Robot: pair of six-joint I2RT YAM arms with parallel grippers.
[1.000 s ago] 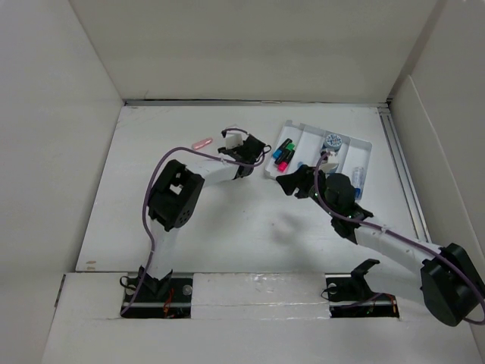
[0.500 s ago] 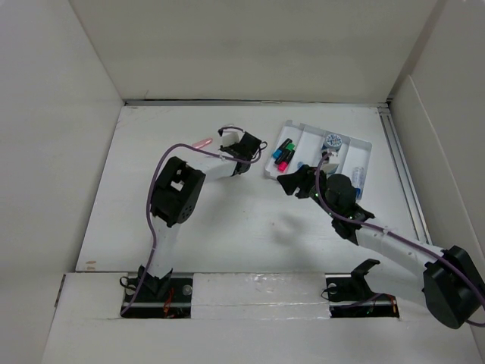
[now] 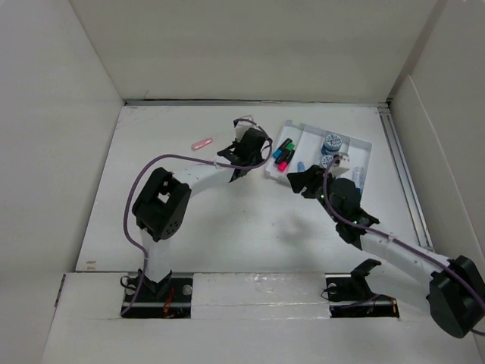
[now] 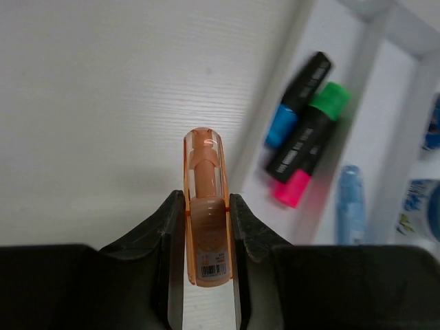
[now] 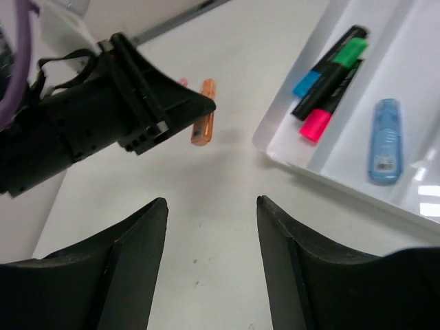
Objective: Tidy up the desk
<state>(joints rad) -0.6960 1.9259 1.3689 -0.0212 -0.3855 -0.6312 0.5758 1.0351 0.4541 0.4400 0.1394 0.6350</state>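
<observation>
My left gripper point(image 4: 205, 218) is shut on a small clear orange tube point(image 4: 204, 175), held lengthwise between the jaws with its tip sticking out forward over the desk point(image 3: 227, 227). In the top view the left gripper point(image 3: 252, 145) sits just left of the white compartment tray point(image 3: 365, 145). The right gripper point(image 5: 212, 206) is open and holds nothing, high over the desk near the tray's front left corner. From there the orange tube point(image 5: 203, 122) shows in the left gripper's black fingers point(image 5: 180, 106).
The tray point(image 4: 381, 103) holds blue, green and pink highlighters point(image 4: 302, 137), a pale blue tube point(image 4: 349, 203) and blue-white rolls point(image 3: 331, 143). A pink tube point(image 3: 201, 142) lies on the desk left of the left gripper. White walls surround the desk.
The left gripper has shut on the orange tube and shifted slightly right toward the tray, its elbow swinging down-left. The right gripper drifted a little right and stays open.
</observation>
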